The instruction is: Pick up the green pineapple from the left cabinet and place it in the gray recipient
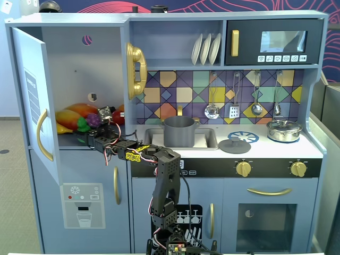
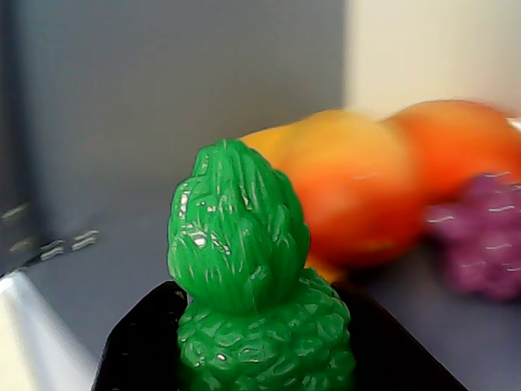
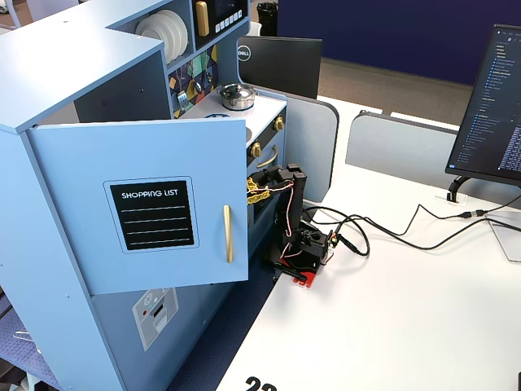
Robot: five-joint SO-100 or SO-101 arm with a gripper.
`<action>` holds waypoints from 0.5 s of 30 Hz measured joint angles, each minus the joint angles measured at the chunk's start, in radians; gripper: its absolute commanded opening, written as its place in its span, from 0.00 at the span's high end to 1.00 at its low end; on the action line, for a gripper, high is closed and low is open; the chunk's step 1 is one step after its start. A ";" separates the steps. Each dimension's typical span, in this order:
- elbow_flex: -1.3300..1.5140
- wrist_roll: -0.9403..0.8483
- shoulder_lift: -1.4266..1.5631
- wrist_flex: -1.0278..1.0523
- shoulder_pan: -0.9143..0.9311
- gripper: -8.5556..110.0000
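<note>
Your hand (image 1: 85, 134) reaches into the left cabinet (image 1: 74, 79), and you cannot tell whether it grips. The green pineapple (image 2: 248, 285) stands upright against it, with the mango (image 2: 358, 195) at two o'clock in the wrist view.

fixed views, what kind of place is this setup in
Probably an office or lab desk area holding a toy play kitchen. A fixed view shows a white desk, a computer monitor and a Dell monitor behind the partition.

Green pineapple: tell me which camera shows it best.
The wrist view: the green pineapple fills the foreground, sharp. A fixed view shows only a small green patch among fruit; another fixed view hides it behind the cabinet door.
</note>
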 measured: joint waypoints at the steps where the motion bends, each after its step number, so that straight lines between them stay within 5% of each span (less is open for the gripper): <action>1: 0.008 -0.002 0.044 0.021 -0.012 0.93; 10: 0.302 -0.084 0.687 0.238 -0.115 0.93; 15: 0.428 -0.084 1.074 0.380 0.008 0.93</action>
